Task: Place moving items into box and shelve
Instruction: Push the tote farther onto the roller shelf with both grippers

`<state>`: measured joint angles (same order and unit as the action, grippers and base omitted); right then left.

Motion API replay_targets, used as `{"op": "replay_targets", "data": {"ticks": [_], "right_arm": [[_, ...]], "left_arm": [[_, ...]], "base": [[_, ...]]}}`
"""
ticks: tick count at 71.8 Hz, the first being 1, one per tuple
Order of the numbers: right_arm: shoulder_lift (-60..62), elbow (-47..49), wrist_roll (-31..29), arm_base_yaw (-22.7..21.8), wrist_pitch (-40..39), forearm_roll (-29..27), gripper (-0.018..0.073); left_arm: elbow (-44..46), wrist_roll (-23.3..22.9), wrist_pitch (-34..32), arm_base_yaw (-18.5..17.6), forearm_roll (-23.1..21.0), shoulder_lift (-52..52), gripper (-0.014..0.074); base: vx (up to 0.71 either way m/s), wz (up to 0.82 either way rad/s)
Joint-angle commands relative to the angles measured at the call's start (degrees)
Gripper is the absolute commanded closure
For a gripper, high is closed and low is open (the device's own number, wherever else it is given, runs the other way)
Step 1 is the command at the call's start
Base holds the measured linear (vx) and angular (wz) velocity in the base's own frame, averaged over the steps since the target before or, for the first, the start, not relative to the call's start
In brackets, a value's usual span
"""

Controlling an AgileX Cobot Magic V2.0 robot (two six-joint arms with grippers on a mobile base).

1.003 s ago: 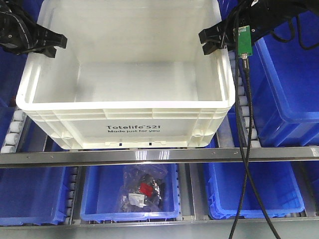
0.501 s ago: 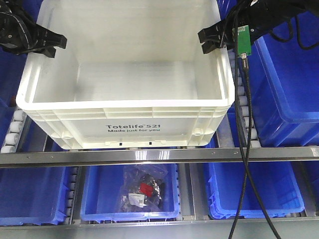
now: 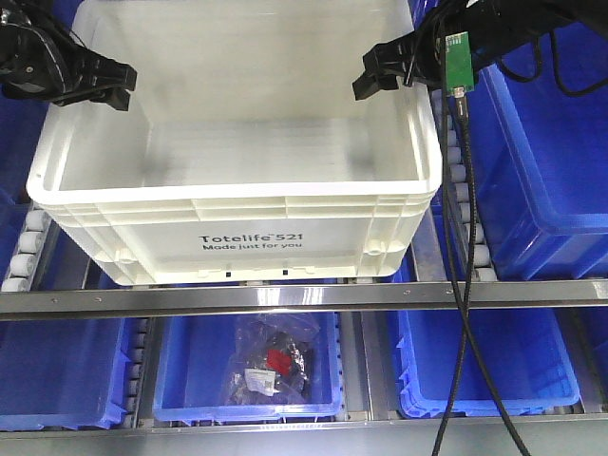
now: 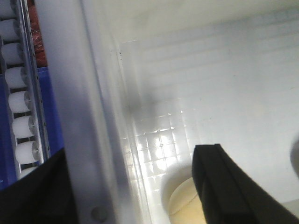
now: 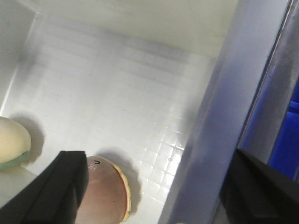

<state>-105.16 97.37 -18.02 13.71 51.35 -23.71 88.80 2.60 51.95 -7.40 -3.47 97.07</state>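
The white box (image 3: 252,242), printed "Totelife 521", sits on the roller shelf. My left gripper (image 3: 116,84) straddles its left wall, open. In the left wrist view the left gripper (image 4: 135,186) has the box rim (image 4: 70,116) between its fingers, and a pale cream moving item (image 4: 184,205) lies on the box floor below. My right gripper (image 3: 378,76) straddles the right wall, open. In the right wrist view the right gripper (image 5: 156,196) spans the box wall (image 5: 219,130). A reddish-brown moving item (image 5: 110,196) and the cream item (image 5: 11,137) lie inside.
Blue bins stand to the right (image 3: 546,142) and on the lower shelf; one lower bin (image 3: 190,370) holds bagged parts. White rollers (image 3: 28,242) flank the box. A metal rail (image 3: 304,296) runs across the front. A black cable (image 3: 465,285) hangs from the right arm.
Both grippers have moved inward over the box walls, the right one leftward and up. The box has shifted slightly back and to the left on the rollers.
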Motion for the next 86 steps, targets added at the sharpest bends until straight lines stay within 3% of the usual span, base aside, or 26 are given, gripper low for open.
{"op": "replay_targets", "data": {"ticks": [1,10,26,41,66,86], "right_arm": [[4.0,2.8,-1.6,1.4,-5.3,-7.4,-0.0049],[4.0,2.8,-1.6,1.4,-5.4,-5.8,-0.0041],[4.0,2.8,-1.6,1.4,-4.8,-0.6,-0.0034],[4.0,2.8,-0.9,1.4,-4.1,4.2,-0.0034],[4.0,2.8,2.1,1.4,-6.7,4.3,-0.0034],[4.2,2.8,3.3,1.4,-9.3,3.7,-0.0034]], "left_arm": [[2.2,0.3,-6.1,-1.7,-5.0,-3.1,0.0035],[2.2,0.2,-6.5,-1.7,-2.7,-3.2,0.0035],[2.2,-0.3,-4.8,-1.7,5.1,-3.2,0.0035],[2.2,-2.6,-3.9,-1.7,8.5,-3.2,0.0035],[2.8,-10.5,-5.3,-1.7,14.2,-3.2,0.0035],[2.9,-13.9,-5.5,-1.7,13.9,-3.3,0.0035]], "base": [[0.0,0.0],[0.0,0.0],[0.0,0.0],[0.0,0.0],[0.0,0.0],[0.0,0.0]]}}
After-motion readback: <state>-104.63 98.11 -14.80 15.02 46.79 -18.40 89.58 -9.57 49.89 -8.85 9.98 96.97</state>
